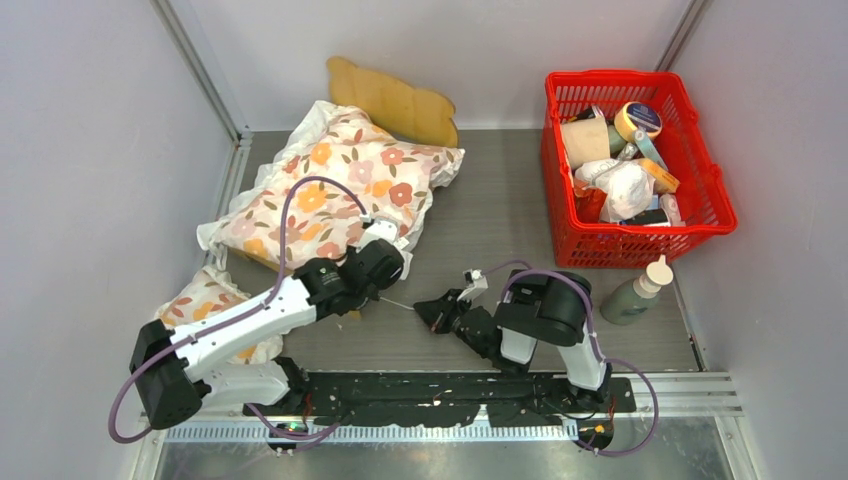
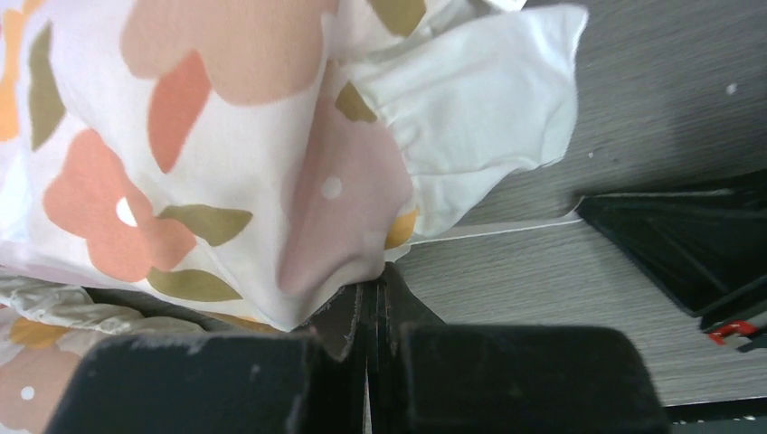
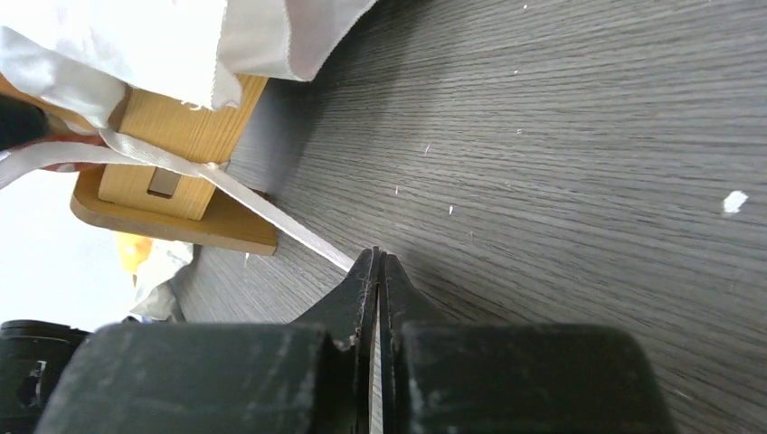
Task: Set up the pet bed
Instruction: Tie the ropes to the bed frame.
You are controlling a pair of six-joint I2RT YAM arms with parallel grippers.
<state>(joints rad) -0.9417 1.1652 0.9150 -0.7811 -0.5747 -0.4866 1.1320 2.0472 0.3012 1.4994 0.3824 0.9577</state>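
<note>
Only the scalloped wooden headboard point(image 1: 395, 100) and one light-wood corner post point(image 3: 181, 136) of the pet bed show. A white floral cushion point(image 1: 340, 185) point(image 2: 226, 136) is draped over the rest. A white tie ribbon point(image 3: 271, 212) is knotted round that post. It runs across the table point(image 2: 506, 228) into my right gripper point(image 1: 420, 312) point(image 3: 378, 258), which is shut on its end. My left gripper point(image 1: 368, 290) point(image 2: 378, 276) is shut at the cushion's lower corner, tips against the fabric, with a thin white strip between its jaws. The bed's sleeping surface is hidden.
A red basket point(image 1: 700, 215) full of assorted items stands at the back right. A grey-green bottle point(image 1: 635, 295) stands in front of it. A second floral cushion point(image 1: 205, 300) sits by the left wall under my left arm. Walls close in on three sides.
</note>
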